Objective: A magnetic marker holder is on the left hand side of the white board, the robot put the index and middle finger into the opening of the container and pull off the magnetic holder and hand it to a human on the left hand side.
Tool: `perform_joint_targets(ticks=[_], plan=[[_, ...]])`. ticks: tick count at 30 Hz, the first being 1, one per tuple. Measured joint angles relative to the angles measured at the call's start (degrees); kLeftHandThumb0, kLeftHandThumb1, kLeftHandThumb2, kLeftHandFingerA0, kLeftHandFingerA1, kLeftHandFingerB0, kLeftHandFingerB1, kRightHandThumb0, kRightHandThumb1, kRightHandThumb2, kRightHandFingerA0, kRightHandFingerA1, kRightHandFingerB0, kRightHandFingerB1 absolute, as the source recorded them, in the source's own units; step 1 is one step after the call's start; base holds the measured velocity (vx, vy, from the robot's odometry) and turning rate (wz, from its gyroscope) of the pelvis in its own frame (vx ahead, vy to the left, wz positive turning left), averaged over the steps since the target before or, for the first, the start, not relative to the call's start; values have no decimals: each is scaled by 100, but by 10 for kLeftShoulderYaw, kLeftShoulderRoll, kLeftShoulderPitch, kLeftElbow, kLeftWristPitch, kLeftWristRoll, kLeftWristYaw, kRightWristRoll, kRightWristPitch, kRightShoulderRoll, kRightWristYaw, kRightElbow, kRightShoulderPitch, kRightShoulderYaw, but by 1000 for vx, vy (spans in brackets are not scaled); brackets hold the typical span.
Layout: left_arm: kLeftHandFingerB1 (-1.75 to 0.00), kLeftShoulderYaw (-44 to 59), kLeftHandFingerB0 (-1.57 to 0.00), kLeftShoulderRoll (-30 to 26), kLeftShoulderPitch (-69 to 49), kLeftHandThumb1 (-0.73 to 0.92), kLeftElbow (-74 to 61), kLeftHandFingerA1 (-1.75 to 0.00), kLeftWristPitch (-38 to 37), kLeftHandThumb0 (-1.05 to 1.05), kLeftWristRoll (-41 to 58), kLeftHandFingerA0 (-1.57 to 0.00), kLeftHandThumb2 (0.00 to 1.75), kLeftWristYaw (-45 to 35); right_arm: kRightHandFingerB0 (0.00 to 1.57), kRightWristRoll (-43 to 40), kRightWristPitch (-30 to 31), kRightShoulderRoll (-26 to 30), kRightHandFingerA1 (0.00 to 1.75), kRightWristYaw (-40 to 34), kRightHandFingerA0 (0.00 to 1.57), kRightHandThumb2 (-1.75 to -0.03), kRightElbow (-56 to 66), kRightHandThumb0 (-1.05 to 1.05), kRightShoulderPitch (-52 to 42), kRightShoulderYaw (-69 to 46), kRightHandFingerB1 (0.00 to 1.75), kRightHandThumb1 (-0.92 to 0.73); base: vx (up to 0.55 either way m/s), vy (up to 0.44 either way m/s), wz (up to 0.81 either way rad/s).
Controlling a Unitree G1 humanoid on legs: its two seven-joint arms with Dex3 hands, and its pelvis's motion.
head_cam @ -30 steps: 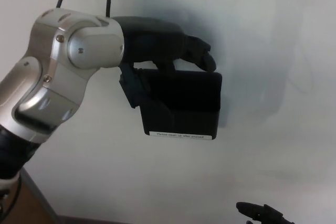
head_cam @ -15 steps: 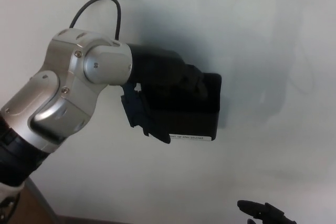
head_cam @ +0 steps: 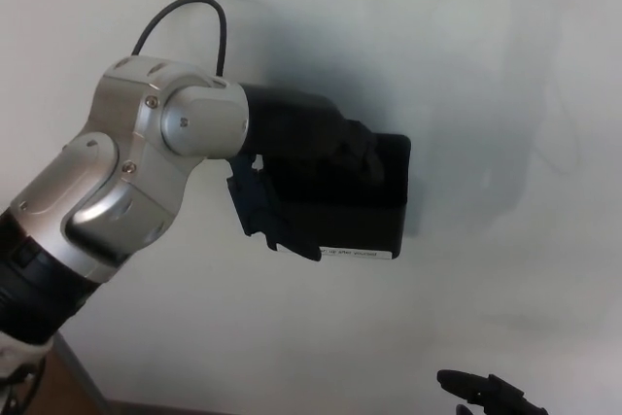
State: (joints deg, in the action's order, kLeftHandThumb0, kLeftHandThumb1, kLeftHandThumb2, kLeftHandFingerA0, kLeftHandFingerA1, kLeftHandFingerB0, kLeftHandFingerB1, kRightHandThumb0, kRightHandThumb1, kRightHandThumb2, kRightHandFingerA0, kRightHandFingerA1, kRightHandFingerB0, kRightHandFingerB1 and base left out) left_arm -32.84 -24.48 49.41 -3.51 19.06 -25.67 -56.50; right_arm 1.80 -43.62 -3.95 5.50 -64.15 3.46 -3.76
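Left hand (head_cam: 321, 148) fingers hooked into black rectangular magnetic marker holder (head_cam: 364, 211) on white board (head_cam: 486, 65); right hand (head_cam: 486, 396) at 5 o'clock, fingers unclear; shallow hook may slip

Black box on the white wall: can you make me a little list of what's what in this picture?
holder: black rectangular magnetic marker holder, on the whiteboard
label: white strip along its bottom edge, text too small to read
board: white whiteboard
left hand: black left hand, fingers at the holder's top opening
left arm: silver jointed forearm
right hand: black right hand, only its tip showing at the bottom edge, touching nothing
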Motion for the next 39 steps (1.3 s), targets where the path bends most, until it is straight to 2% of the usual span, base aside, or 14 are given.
perform_joint_targets(ticks=[10,13,14,18,20,21,24,25,28,32,33,35,38,39], plan=[[-35,2,-12,17,4,44,18,-45,4,-82,-6,-26,80,5,63,1,0,0,58,-2,74,-63,2,-61,0,3,48,-77,0,0,0],[-33,1,-14,20,4,50,20,-46,5,-91,-10,-35,81,8,62,1,0,0,57,-2,74,-63,2,-60,0,4,47,-77,0,0,0],[-27,1,-19,21,4,51,20,-60,6,-80,-12,-70,56,9,63,1,0,0,58,-2,74,-63,2,-60,0,5,48,-77,0,0,0],[-27,1,-18,33,4,51,27,-45,10,-81,-23,-54,57,25,63,1,0,0,58,-1,74,-63,3,-60,-1,5,47,-78,0,0,0],[-36,1,-12,37,4,42,31,-58,10,-79,-25,-57,79,30,64,1,0,0,58,-1,74,-63,4,-60,-1,6,47,-78,0,0,0],[-27,-1,-19,41,2,50,35,-49,10,-77,-28,-64,56,35,64,1,0,0,58,-1,74,-63,4,-60,-1,6,48,-78,0,0,0],[-28,-3,-20,47,-1,49,42,-47,10,-77,-34,-54,56,46,64,1,0,0,58,-1,74,-63,4,-60,-1,6,48,-77,0,0,0],[-33,-4,-13,49,-3,46,45,-56,9,-88,-36,-53,81,52,62,1,0,0,57,-2,73,-63,4,-60,-1,6,48,-77,0,0,0],[-36,-9,-14,55,-10,42,53,-55,3,-80,-42,-49,81,66,62,1,0,-1,57,-2,73,-64,6,-60,-1,6,48,-78,0,0,0],[-35,-21,-16,59,-29,47,69,-53,-4,-85,-50,-49,79,80,62,1,1,-1,57,-3,74,-64,9,-59,-1,8,47,-79,1,1,2],[-27,-23,-20,60,-33,50,70,-45,-5,-75,-50,-49,56,82,62,2,1,-1,57,-3,75,-64,9,-61,-1,8,47,-78,0,0,0],[-36,-26,-19,61,-37,47,73,-56,-6,-84,-52,-54,78,84,62,2,1,0,57,-4,75,-64,10,-61,0,9,47,-78,0,0,0],[-36,-31,-14,63,-43,43,78,-54,-6,-77,-57,-47,79,87,62,3,1,0,58,-6,75,-63,10,-60,2,10,48,-78,0,0,0],[-27,-32,-19,63,-43,50,79,-50,-6,-75,-57,-59,56,88,63,3,1,0,58,-6,76,-63,10,-59,3,10,48,-78,0,0,0]])
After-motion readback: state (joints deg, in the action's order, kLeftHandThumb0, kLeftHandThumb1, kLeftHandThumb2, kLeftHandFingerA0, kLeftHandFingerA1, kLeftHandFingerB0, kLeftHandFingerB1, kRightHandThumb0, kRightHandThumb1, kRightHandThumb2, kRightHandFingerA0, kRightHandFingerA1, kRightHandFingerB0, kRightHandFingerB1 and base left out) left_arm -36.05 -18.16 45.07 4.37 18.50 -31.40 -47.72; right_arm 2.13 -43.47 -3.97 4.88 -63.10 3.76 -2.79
